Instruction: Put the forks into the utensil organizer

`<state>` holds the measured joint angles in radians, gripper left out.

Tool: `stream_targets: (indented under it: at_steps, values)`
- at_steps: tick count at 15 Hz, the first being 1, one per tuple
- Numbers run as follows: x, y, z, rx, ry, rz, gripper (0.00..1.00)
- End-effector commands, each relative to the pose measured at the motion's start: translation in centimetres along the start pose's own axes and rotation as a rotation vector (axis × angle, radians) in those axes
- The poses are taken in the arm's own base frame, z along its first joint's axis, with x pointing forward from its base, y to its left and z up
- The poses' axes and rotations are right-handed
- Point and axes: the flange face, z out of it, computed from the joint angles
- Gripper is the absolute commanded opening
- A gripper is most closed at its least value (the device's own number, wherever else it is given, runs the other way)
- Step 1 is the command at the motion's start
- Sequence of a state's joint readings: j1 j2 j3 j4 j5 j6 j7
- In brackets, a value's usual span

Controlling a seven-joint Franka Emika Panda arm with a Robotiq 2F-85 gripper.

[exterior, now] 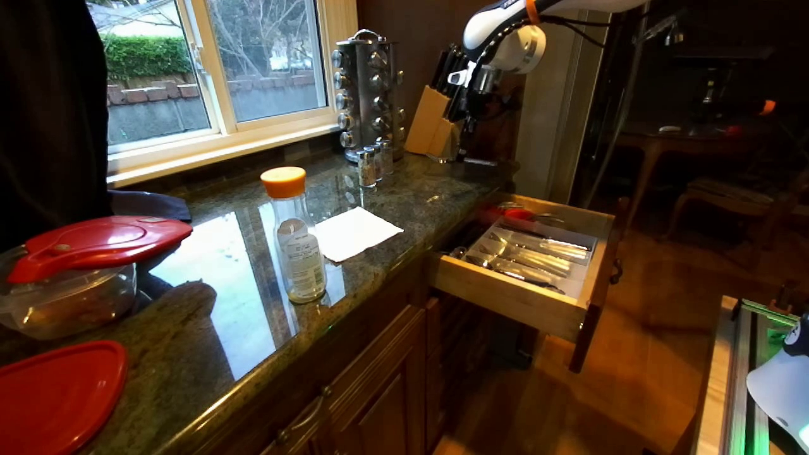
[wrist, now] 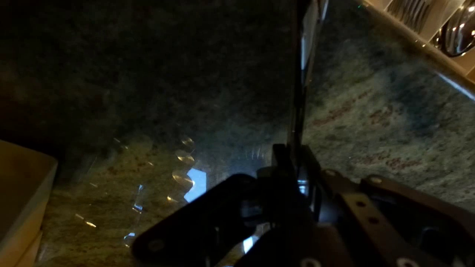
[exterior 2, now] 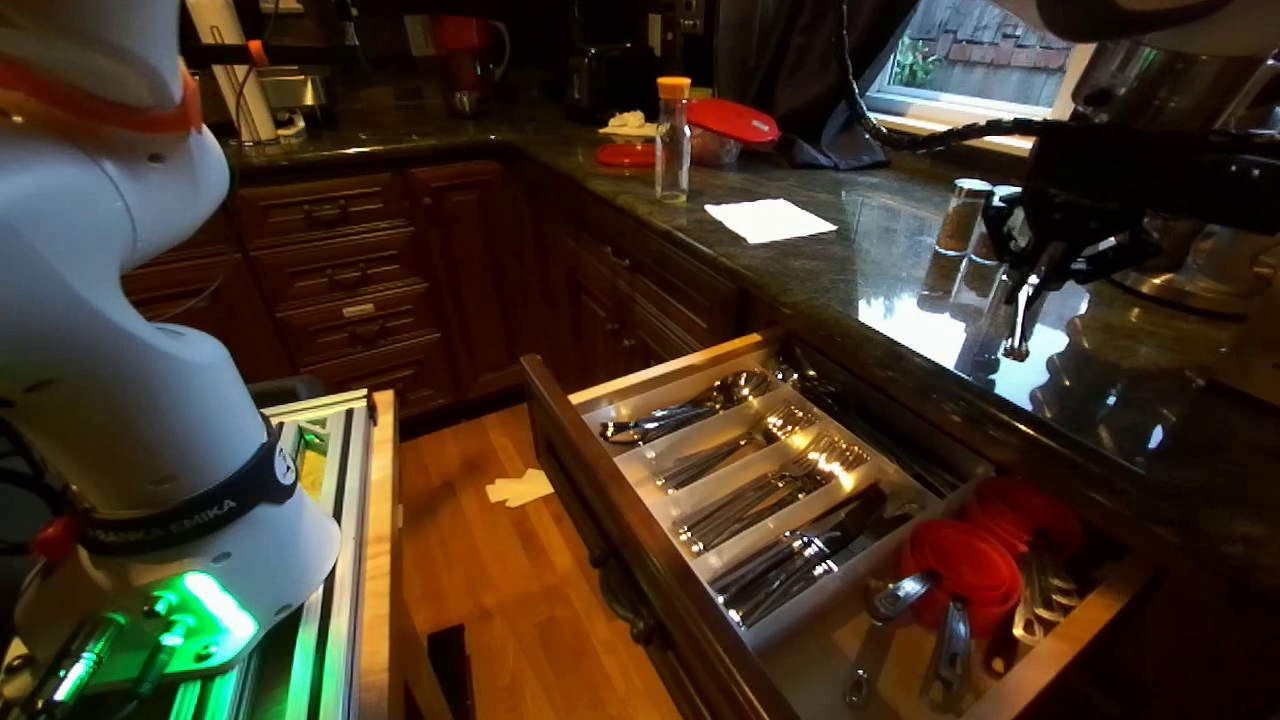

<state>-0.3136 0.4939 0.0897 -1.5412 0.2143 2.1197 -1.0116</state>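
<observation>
My gripper [wrist: 295, 152] is shut on a thin shiny metal utensil [wrist: 307, 48], seen edge-on; it looks like a fork, but its tines are not clear. In both exterior views the gripper [exterior: 466, 123] [exterior 2: 1035, 270] is above the dark counter, away from the drawer, and the held fork [exterior 2: 1018, 330] sticks out sideways. The utensil organizer [exterior 2: 640, 465] is a pale tray with long compartments inside the open drawer [exterior 2: 690, 362]. Forks [exterior 2: 820, 470] lie in its middle compartments, spoons [exterior 2: 690, 405] and knives [exterior 2: 800, 560] on either side. A corner with fork tines [wrist: 412, 13] shows in the wrist view.
A knife block [exterior: 430, 120] and a wire spice rack [exterior: 366, 95] stand at the back; the block [wrist: 22, 193] is left in the wrist view. Spice jars [exterior 2: 963, 215], white paper [exterior: 357, 234] and an orange-capped bottle [exterior: 300, 259] are on the counter. Red cups [exterior 2: 965, 580] lie beside the tray.
</observation>
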Motion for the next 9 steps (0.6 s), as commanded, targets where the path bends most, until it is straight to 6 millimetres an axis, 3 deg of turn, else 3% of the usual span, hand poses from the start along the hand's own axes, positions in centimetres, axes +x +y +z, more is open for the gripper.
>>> stream_targets:
  at_steps: [1,7,9]
  values:
    - [-4.8,-2.1,0.3,0.007,0.056,0.056,0.02]
    - [-11.6,-6.2,3.5,0.034,0.154,0.185,0.02]
    - [-13.0,-8.1,3.1,0.020,0.192,0.171,0.02]
